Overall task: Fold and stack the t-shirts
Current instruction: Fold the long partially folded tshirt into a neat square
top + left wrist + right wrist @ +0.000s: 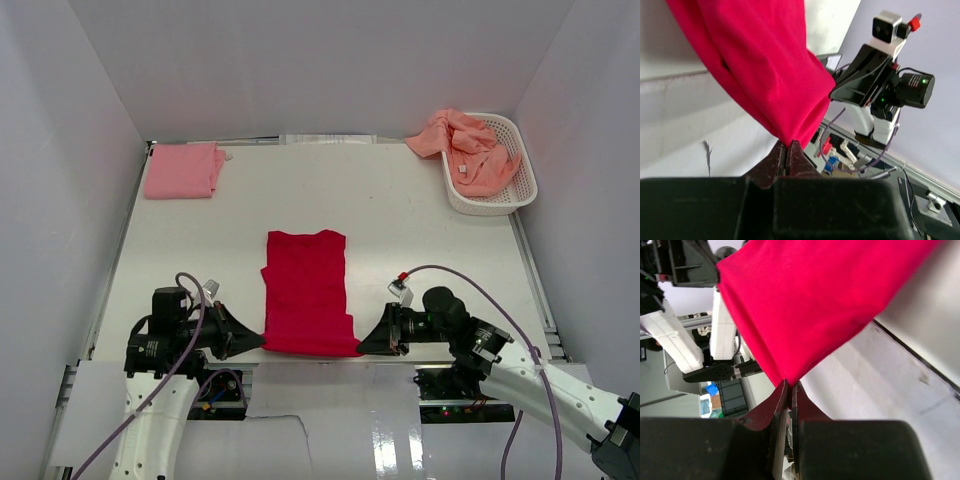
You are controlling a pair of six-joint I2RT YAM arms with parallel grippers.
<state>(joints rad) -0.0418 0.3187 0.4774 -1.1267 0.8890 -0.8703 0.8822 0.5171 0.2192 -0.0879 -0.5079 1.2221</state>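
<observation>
Mid-fold on red t-shirt (307, 290) — far part lies flat at centre of table (420, 220), hem held up at near edge. Left pincer (252, 342) and right pincer (368, 346) each clamped on a hem corner. Next, likely: carry hem toward collar — keep cloth taut. Folded pink t-shirt (183, 170) sits far left.

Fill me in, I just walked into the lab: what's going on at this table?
Two robot arms are folding t-shirts. The left gripper and right gripper are each shut on a near corner of the red t-shirt, whose far part lies lengthwise in the middle. A pink t-shirt sits folded at the far left corner, and salmon t-shirts are heaped unfolded in the white basket at the far right.
</observation>
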